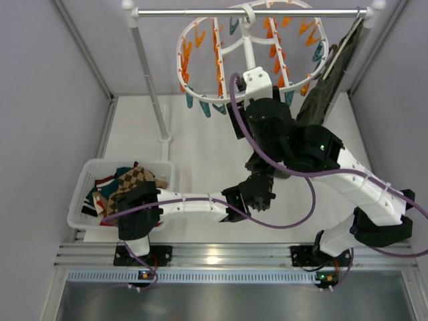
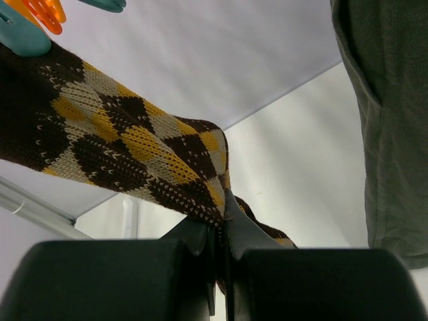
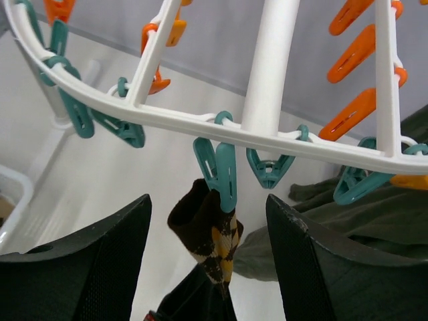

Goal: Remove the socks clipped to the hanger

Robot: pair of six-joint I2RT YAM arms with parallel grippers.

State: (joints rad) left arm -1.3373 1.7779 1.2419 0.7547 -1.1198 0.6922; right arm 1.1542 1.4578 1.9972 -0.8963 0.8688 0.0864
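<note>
A brown and yellow argyle sock (image 3: 212, 231) hangs by its cuff from a teal clip (image 3: 221, 175) on the near rim of the white hanger (image 3: 200, 124). My left gripper (image 2: 223, 208) is shut on the sock's (image 2: 127, 144) lower part, and the sock stretches up to the left towards that teal clip (image 2: 20, 33). My right gripper (image 3: 207, 200) is open, its fingers on either side of the clip and cuff, touching neither. In the top view the hanger (image 1: 194, 37) hangs from the rail and my right arm hides the sock. Several socks (image 1: 130, 184) lie in the basket.
A white basket (image 1: 83, 180) stands at the left near edge. A metal rail (image 1: 200, 12) on a stand pole (image 1: 150, 73) carries the hanger. A long olive-green garment (image 1: 334, 73) hangs at the right, close to my right arm (image 1: 314, 150). Orange and teal clips (image 3: 354, 114) dangle around the frame.
</note>
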